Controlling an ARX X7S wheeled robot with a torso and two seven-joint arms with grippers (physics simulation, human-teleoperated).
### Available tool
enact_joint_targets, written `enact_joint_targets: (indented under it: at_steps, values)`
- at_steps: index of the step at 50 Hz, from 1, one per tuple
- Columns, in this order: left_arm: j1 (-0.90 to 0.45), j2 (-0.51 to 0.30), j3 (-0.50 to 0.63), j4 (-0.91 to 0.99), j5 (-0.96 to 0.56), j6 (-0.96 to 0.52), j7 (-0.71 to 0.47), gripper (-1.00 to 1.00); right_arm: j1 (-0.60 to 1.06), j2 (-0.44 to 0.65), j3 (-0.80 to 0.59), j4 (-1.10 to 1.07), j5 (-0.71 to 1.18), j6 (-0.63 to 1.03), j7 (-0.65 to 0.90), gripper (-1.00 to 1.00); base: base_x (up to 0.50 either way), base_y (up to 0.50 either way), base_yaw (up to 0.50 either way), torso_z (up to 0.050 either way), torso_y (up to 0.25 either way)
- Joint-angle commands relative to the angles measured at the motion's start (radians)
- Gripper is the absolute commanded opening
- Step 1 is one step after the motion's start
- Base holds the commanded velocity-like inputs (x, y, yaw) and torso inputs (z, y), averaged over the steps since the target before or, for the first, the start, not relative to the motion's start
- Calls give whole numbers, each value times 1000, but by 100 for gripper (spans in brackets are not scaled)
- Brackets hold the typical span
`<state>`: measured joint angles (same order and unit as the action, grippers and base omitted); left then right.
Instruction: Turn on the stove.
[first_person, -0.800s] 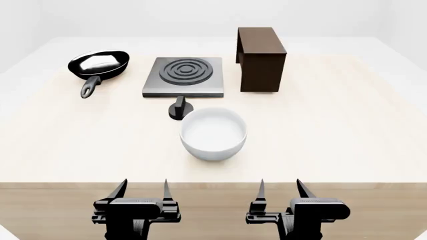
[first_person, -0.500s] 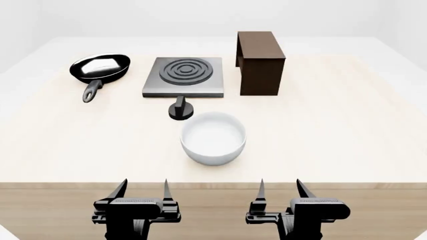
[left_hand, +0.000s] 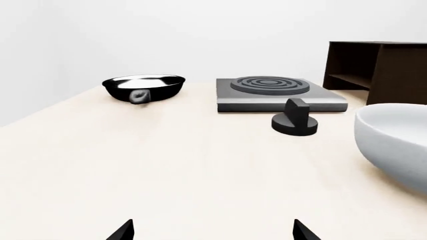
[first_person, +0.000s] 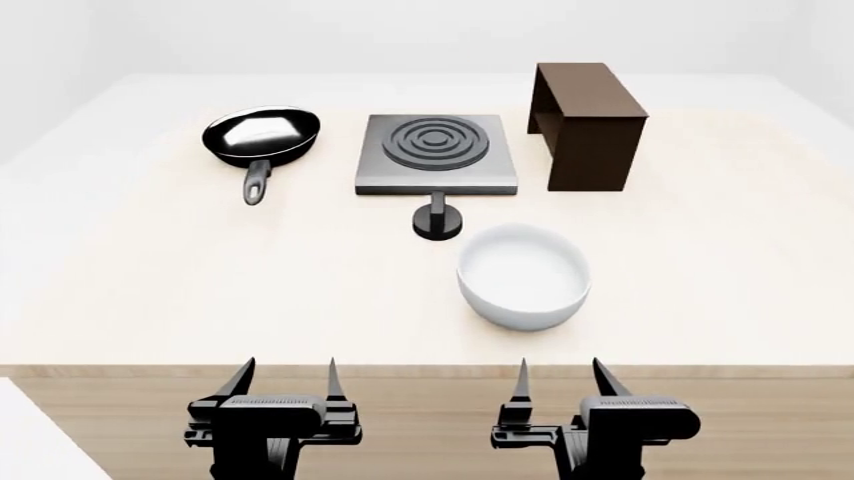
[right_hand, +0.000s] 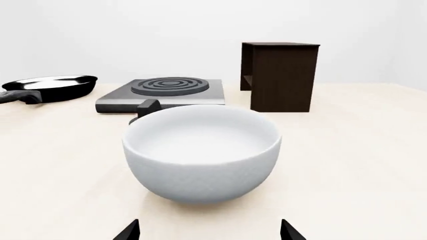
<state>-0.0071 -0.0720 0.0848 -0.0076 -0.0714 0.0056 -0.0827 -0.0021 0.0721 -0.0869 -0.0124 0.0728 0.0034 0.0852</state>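
Observation:
The stove (first_person: 437, 153) is a flat grey square slab with a ringed burner at the far middle of the table; it also shows in the wrist views (left_hand: 280, 92) (right_hand: 163, 92). Its black knob (first_person: 438, 219) (left_hand: 294, 119) stands apart just in front of the slab, and the bowl half hides the knob (right_hand: 147, 107) in the right wrist view. My left gripper (first_person: 284, 378) (left_hand: 212, 231) and right gripper (first_person: 562, 378) (right_hand: 209, 231) are both open and empty, held at the table's near edge, far from the knob.
A white bowl (first_person: 523, 275) (right_hand: 201, 150) (left_hand: 393, 140) sits between the right gripper and the stove. A black frying pan (first_person: 260, 138) (left_hand: 143, 88) lies at the far left, and a dark brown box (first_person: 589, 125) (right_hand: 280, 76) stands to the stove's right.
The head view has shifted, so everything on the table now appears further right. Both grippers hold the same pose, open.

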Motion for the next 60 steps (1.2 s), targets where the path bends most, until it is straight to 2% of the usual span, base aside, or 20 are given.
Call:
enact_joint_targets:
  at_steps: [1, 60]
  values:
    - [-1, -14, 17, 0, -14, 0, -16, 100, 0, 14, -19, 1, 13, -3, 16, 100, 0, 500, 0, 0, 0]
    - [-6, -65, 77, 3, -62, 8, -77, 100, 3, 65, -81, -5, 68, -10, 74, 100, 0, 492, 0, 0, 0]
